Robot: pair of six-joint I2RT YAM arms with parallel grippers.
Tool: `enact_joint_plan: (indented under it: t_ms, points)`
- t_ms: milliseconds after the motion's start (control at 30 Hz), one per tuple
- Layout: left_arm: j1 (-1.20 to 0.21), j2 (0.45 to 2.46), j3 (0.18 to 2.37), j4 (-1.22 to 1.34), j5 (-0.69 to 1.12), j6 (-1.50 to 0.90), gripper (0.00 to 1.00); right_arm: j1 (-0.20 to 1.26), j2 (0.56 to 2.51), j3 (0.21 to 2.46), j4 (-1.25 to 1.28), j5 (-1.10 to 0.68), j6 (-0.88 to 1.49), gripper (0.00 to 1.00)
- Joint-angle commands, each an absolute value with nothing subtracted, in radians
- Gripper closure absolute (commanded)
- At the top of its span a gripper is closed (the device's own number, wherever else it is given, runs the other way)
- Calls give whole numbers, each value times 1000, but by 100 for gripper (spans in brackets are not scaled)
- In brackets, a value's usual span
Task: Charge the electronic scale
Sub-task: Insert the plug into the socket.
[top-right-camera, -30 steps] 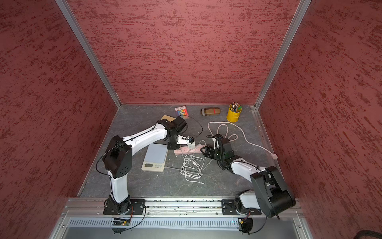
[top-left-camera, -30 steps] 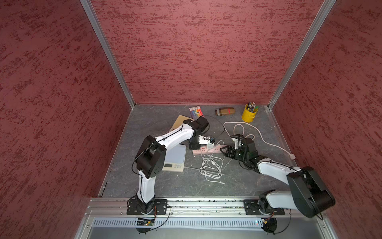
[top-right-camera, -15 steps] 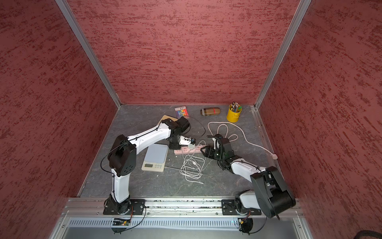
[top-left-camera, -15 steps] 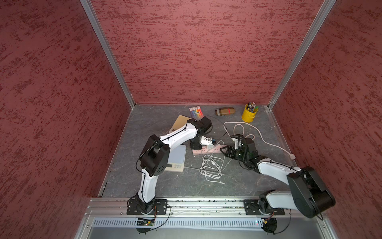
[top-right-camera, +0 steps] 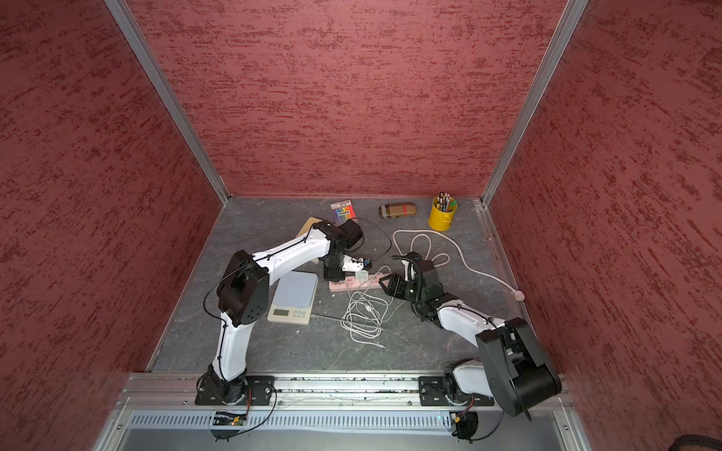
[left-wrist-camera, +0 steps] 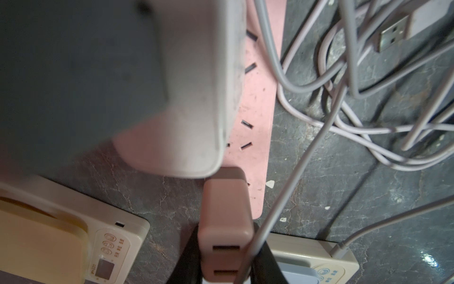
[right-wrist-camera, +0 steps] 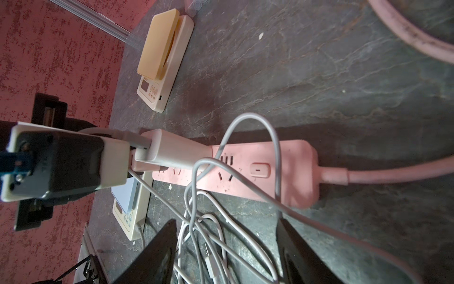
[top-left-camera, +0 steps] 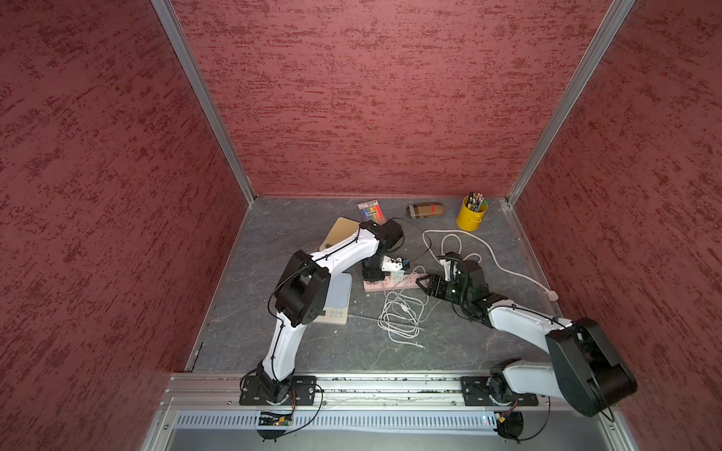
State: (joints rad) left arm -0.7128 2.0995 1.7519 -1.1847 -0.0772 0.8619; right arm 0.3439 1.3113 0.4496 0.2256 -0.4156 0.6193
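Surface: grey stone tabletop (top-right-camera: 312, 351).
Left gripper (left-wrist-camera: 224, 246): we see it clamping a charger adapter (left-wrist-camera: 224, 204) over the power strip (left-wrist-camera: 255, 123).
Right gripper (right-wrist-camera: 226, 221): jaws apart, empty.
Blue-topped scale (top-right-camera: 293, 289): mid-frame, left of the strip.

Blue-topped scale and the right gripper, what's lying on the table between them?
A loose coil of white cable lies between the blue-topped scale and the right gripper. It shows in both top views.

Pink power strip (right-wrist-camera: 290, 172), white adapter (right-wrist-camera: 172, 150) and cables (left-wrist-camera: 301, 164), yellow pencil cup (top-left-camera: 470, 218), mottled red walls (top-left-camera: 371, 97).
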Motion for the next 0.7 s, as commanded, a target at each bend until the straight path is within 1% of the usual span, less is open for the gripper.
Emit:
enact_joint_plan:
  t_ms: [0,267,400,667]
  points:
    - [-753,2171,1635,-1173,58,784,100,337,1292,469,201,-409,608,34]
    - [-778,2084,1459,-1013,96,706,100,337,1296,474,216,-400,633,34]
    - [-772,2118,1457,-1025,114,691,100,337,1302,480,212,-400,639,34]
    - [-762,2105,1477,-995,155,686,100,337,1289,488,196,-388,650,35]
